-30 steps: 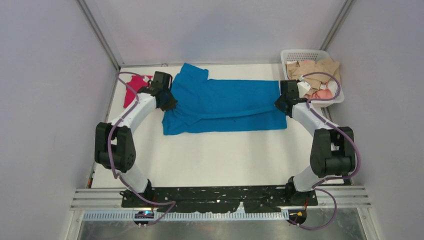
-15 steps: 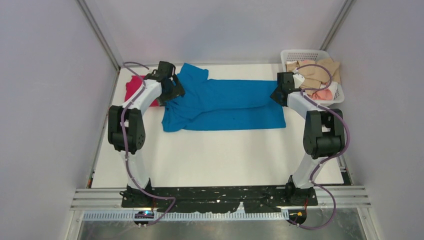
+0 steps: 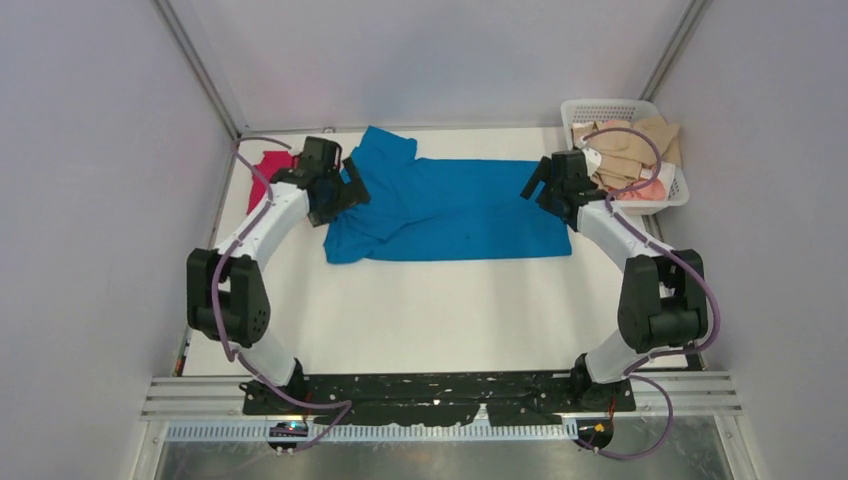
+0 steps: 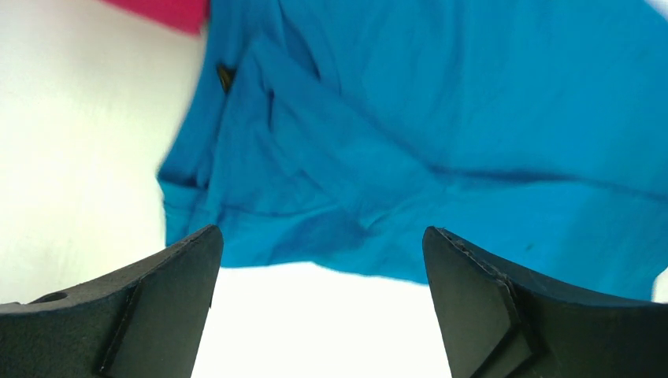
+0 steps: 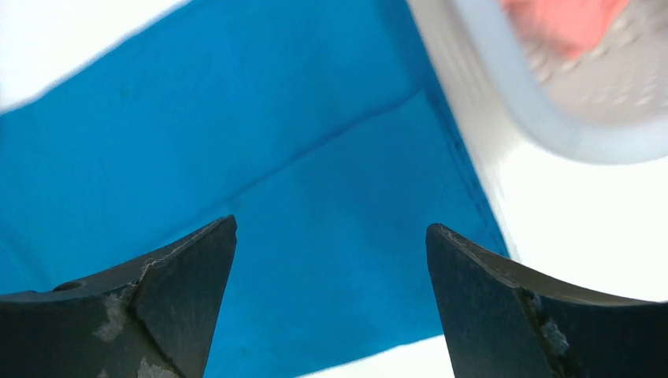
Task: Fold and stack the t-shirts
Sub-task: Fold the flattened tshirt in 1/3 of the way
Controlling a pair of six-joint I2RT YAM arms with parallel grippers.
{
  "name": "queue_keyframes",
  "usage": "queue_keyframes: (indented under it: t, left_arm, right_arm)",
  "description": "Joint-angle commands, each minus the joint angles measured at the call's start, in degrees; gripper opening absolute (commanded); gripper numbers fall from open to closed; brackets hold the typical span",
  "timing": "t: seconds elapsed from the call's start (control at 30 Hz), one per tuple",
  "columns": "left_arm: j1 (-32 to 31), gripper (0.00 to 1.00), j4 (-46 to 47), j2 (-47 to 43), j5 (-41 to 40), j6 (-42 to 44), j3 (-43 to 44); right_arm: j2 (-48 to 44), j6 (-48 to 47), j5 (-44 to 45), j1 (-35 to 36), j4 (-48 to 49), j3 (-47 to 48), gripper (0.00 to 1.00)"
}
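The blue t-shirt [image 3: 450,205] lies folded lengthwise across the back of the table, one sleeve sticking out at its upper left. It also fills the left wrist view [image 4: 441,118] and the right wrist view [image 5: 260,181]. A magenta-red t-shirt [image 3: 272,165] lies at the back left, mostly hidden by the left arm; a corner of it shows [image 4: 161,12]. My left gripper [image 3: 352,188] hangs open over the shirt's left end, nothing between its fingers. My right gripper [image 3: 536,186] hangs open over the shirt's right end, also empty.
A white basket [image 3: 572,108] with beige and pink cloths stands at the back right corner, close behind the right gripper; its rim [image 5: 504,87] shows in the right wrist view. Grey walls enclose the table on three sides.
Both grippers have opened and let go of the blue shirt's ends. The shirt's upper layer has settled flat, and both grippers have lifted slightly off it.
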Motion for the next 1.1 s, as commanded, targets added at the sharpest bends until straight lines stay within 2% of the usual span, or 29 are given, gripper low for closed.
queue_keyframes:
  t: [0.0,0.33,0.5,0.6,0.8,1.07]
  left_arm:
    - [-1.5,1.00,6.1,0.5,7.5,1.6,-8.5]
    - [-0.5,0.99,6.7,7.6,6.7,3.3,-10.8]
    - [2.2,1.00,7.0,9.1,9.0,2.9,-14.8]
    - [3.4,1.00,8.3,7.3,12.5,2.6,-18.1]
    - [3.4,1.00,6.1,2.0,12.1,3.4,-22.1]
    - [3.4,1.00,5.0,-6.8,13.2,3.3,-32.1]
  right_arm:
    - [-0.1,-0.9,-7.8,1.0,0.4,-4.7,0.95]
    - [7.1,-1.8,-5.4,0.8,-2.0,-5.5,0.95]
    - [6.5,-0.3,-4.0,-1.0,-2.5,-7.8,0.95]
    - [5.2,-0.3,-5.7,-1.6,-3.2,-9.5,0.95]
    - [2.3,-0.4,-14.0,-2.3,-3.0,-15.0,0.95]
    - [-7.3,-0.1,-14.6,-4.6,-5.2,-25.3,0.96]
